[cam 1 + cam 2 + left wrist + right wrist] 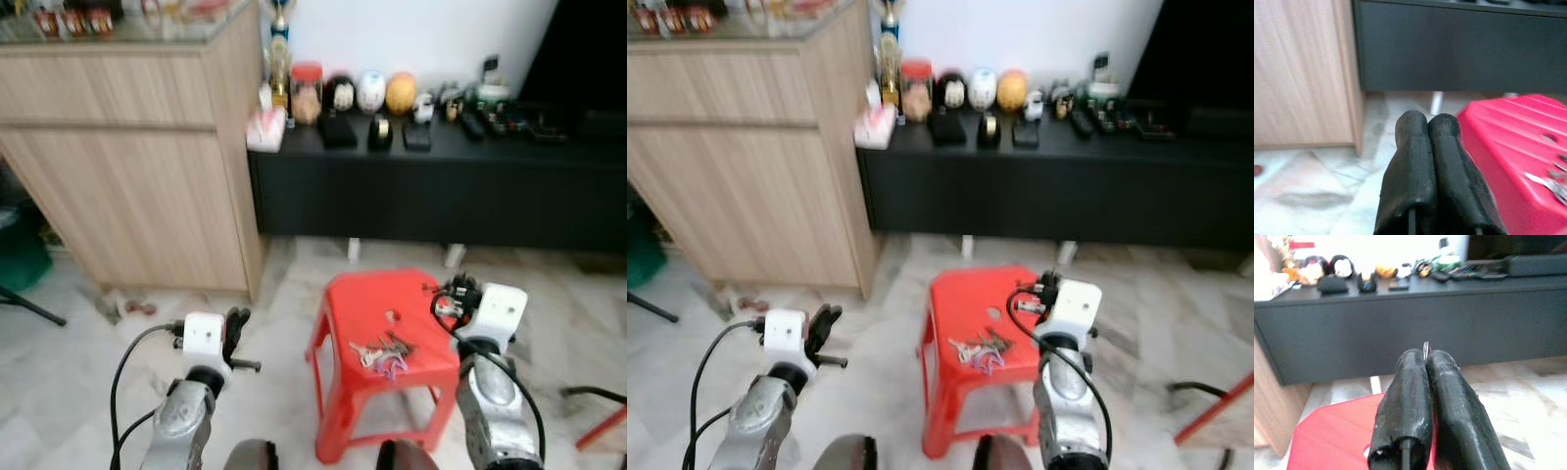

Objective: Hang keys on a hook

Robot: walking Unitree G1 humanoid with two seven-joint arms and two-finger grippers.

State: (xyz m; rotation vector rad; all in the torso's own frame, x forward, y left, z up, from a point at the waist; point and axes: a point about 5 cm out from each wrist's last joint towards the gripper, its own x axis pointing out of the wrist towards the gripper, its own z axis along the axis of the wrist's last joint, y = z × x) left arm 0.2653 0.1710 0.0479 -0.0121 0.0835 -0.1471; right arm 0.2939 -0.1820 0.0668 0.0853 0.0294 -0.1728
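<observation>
— Red plastic stool (377,323), lower centre of the frame: the keys (380,352) lie on its seat, towards the front edge.

— And the pincers?

— The left pincer (1427,122) hovers over the floor beside the stool, fingers pressed together, holding nothing. The right pincer (1425,357) is above the stool, fingers closed too; a thin metal ring peeks between its tips.

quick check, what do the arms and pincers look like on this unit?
Both arms are silver metal with rounded joint housings and a white boxy wrist block. A black cable loops along the left arm and another along the right arm. The left pincer and the right pincer each have two long, rounded, matte black fingers.
</observation>
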